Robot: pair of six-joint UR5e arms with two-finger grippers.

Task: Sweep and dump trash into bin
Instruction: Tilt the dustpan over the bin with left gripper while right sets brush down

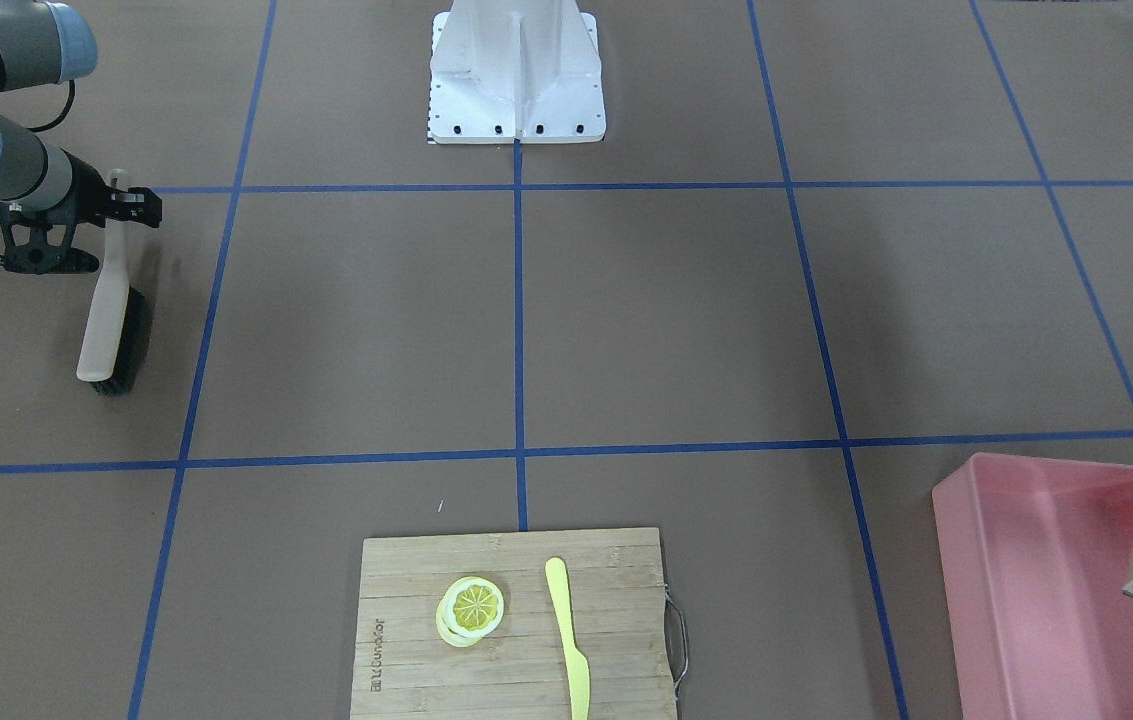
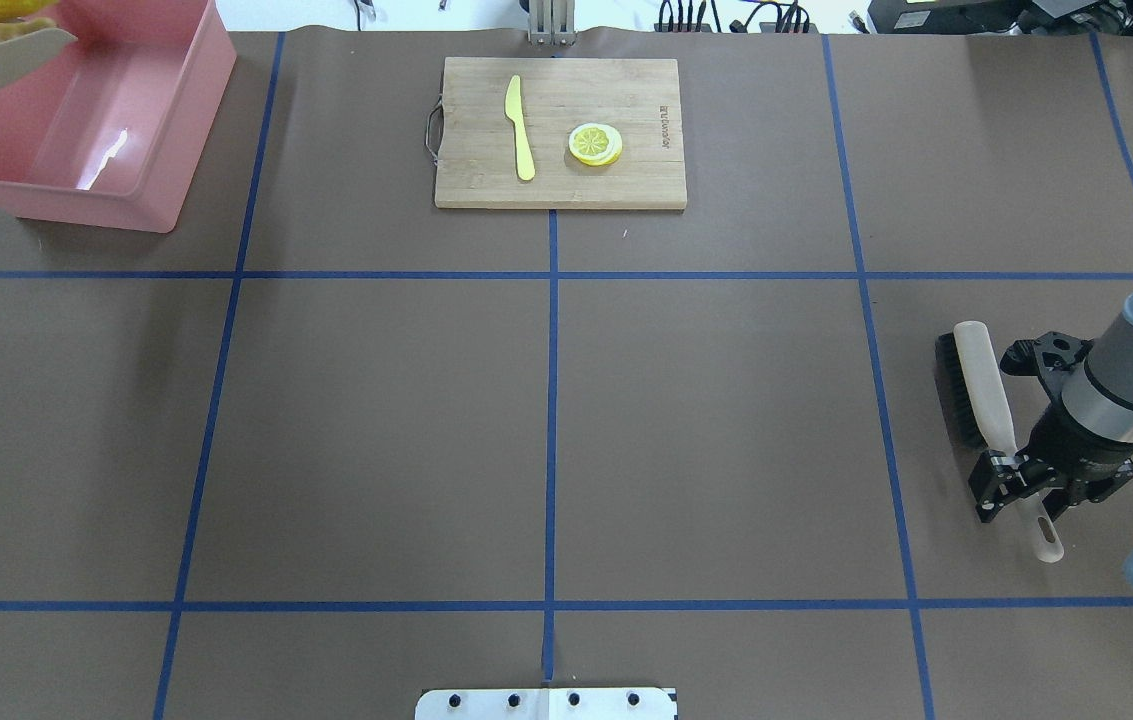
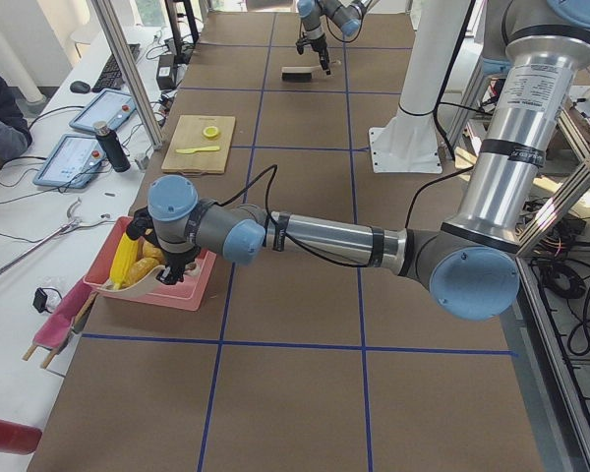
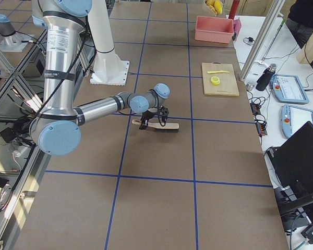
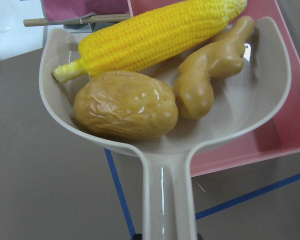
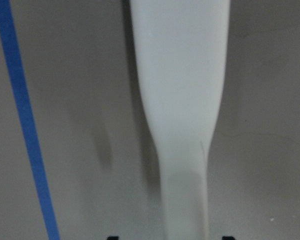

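Observation:
My left gripper [image 3: 167,270] is shut on the handle of the beige dustpan [image 5: 250,100]. It holds the pan in the air, with the pan's front over the pink bin [image 2: 166,130]. In the pan lie the yellow corn cob [image 5: 155,35], the brown potato [image 5: 125,105] and the tan ginger root [image 5: 205,70]. The bin looks empty inside. My right gripper [image 2: 1021,482] straddles the handle of the brush [image 2: 976,385], which stands bristles-down on the table at the robot's right. In the right wrist view the jaws stand apart from the brush handle [image 6: 182,125].
A wooden cutting board [image 2: 626,180] lies at the far middle edge of the table. It carries a lemon slice [image 2: 595,143] and a yellow-green knife [image 2: 520,128]. The robot's white base [image 1: 516,75] stands at the near middle. Operators' gear lies beyond the table edge behind the bin.

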